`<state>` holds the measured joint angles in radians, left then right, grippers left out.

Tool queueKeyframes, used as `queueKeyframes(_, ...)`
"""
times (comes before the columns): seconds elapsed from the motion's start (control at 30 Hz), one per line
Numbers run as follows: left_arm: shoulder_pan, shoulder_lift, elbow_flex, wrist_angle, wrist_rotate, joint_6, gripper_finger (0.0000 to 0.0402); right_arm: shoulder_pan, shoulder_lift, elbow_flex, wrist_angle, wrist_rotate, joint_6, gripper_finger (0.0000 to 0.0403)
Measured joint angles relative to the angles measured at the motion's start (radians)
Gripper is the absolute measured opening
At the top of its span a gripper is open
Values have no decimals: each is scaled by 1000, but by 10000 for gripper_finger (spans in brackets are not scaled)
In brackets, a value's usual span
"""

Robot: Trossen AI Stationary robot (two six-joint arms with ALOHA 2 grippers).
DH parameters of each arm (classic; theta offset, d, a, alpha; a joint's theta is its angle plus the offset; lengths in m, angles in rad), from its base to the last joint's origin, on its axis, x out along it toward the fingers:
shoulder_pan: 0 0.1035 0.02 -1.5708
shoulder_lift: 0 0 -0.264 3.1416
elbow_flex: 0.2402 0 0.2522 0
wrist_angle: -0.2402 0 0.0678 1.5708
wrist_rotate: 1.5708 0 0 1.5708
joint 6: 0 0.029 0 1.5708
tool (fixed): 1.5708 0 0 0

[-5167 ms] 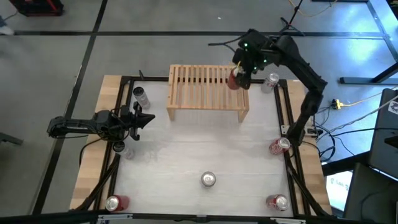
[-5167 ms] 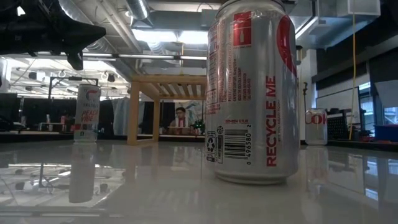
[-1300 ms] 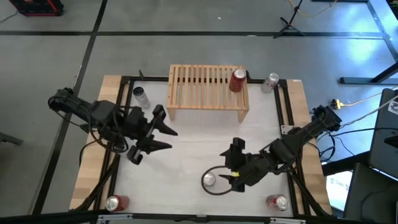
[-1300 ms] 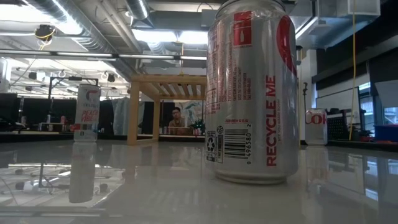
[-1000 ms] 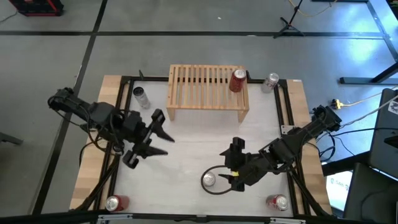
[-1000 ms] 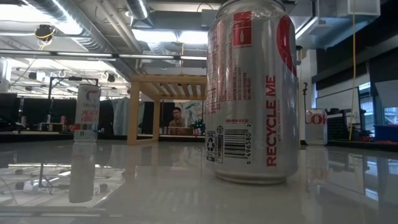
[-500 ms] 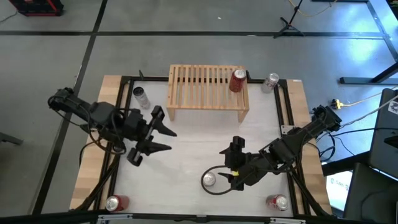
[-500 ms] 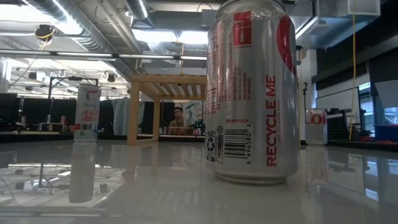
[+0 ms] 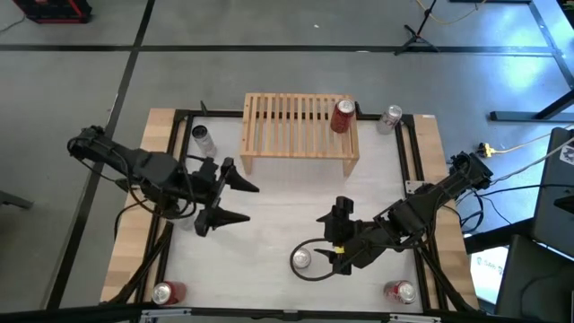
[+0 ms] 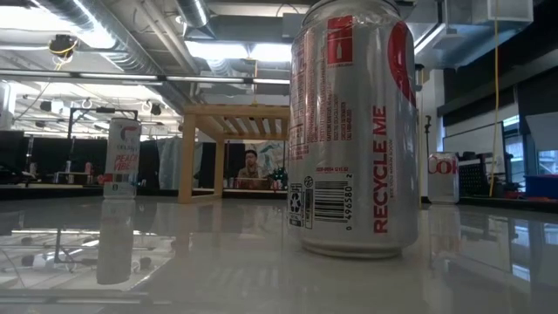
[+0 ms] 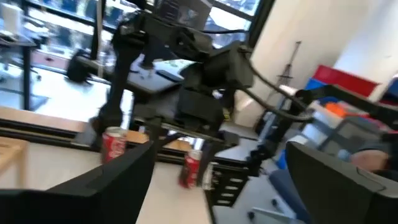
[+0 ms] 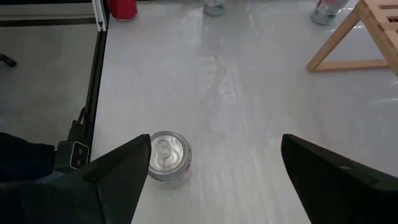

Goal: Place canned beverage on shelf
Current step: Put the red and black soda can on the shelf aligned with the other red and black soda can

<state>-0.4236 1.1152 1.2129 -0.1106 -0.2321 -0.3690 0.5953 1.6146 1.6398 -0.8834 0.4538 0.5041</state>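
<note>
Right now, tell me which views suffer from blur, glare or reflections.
Left wrist view: motion-blurred throughout, the red cans and the far arm smeared. Low view: the glossy table mirrors the ceiling lights and the tall can; the near can fills the frame, blocking much behind. Right wrist view: bright sheen streaks across the tabletop beyond the silver can. High view: even, sharp.

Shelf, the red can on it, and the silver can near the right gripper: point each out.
Shelf (image 9: 291,126): high view, slatted top.
Red can (image 9: 343,116): high view, its lid.
Silver can (image 12: 166,155): right wrist view, its lid.
</note>
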Motion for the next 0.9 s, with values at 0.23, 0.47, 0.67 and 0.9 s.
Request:
queueKeyframes(0.23,-22,39,9,220,33,-6,355,0,0,0,0,47,0,349)
queueKeyframes(0.47,-86,102,264,-395,16,-127,353,0,0,0,-1,51,-4,349)
queueKeyframes(0.67,-208,180,395,-804,-12,-386,352,0,0,0,-1,51,-8,349)
queueKeyframes(0.9,-391,254,395,-980,21,-701,352,0,0,0,-2,50,-11,349)
